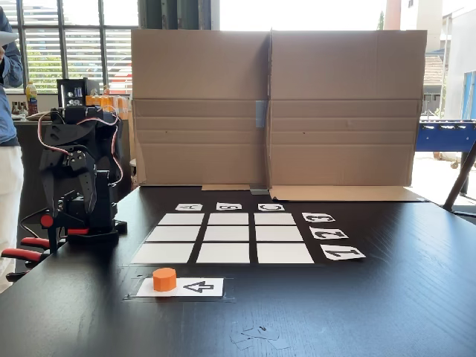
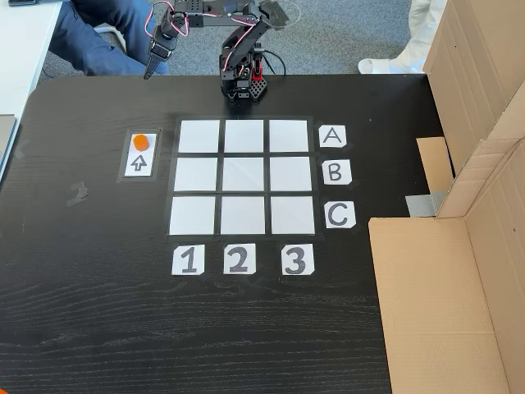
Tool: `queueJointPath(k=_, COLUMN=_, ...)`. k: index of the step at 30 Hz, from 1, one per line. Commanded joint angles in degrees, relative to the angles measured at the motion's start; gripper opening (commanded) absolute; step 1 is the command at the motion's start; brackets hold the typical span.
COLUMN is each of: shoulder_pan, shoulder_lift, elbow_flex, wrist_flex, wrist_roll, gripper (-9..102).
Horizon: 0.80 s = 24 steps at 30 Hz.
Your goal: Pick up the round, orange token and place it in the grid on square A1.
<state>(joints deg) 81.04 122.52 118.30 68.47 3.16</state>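
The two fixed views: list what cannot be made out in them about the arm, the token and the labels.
- The hand: in a fixed view it is small and dark against the floor, so open or shut cannot be told; in the other the folded arm hides it.
- The round, orange token: its underside and the card beneath it are covered.
- Letter cards: upside down and small in that view.
- The person: cut off by the left edge.
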Motion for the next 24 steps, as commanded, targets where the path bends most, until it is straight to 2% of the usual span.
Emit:
queueJointPath(k=1, shoulder_pan=-2.72, shoulder_lift=-4.83, elbow_flex=-8.70, wrist_flex=3.87, wrist_roll=0.79, gripper=26)
queueJointPath(k=7, shoulder_pan=-8.09, shoulder_lift=-14.59, elbow_flex=-20.13, wrist_flex=9.40, wrist_roll=1.41, gripper=26)
queueJointPath(k=13, shoulder_pan=-13.54, shoulder_lift=-21.62, elbow_flex=-26.81, wrist_flex=10.81, wrist_roll=2.55, gripper=26)
queueJointPath(k=17, shoulder_pan=-17.67, shoulder_lift=-26.98, elbow_flex=-31.55, wrist_flex=11.43, wrist_roll=4.92, gripper=26)
queueJointPath(k=24, shoulder_pan=-22.59, shoulder_lift=-37.88, elbow_flex=-44.65, wrist_flex=17.31, wrist_roll=10.11, gripper=26)
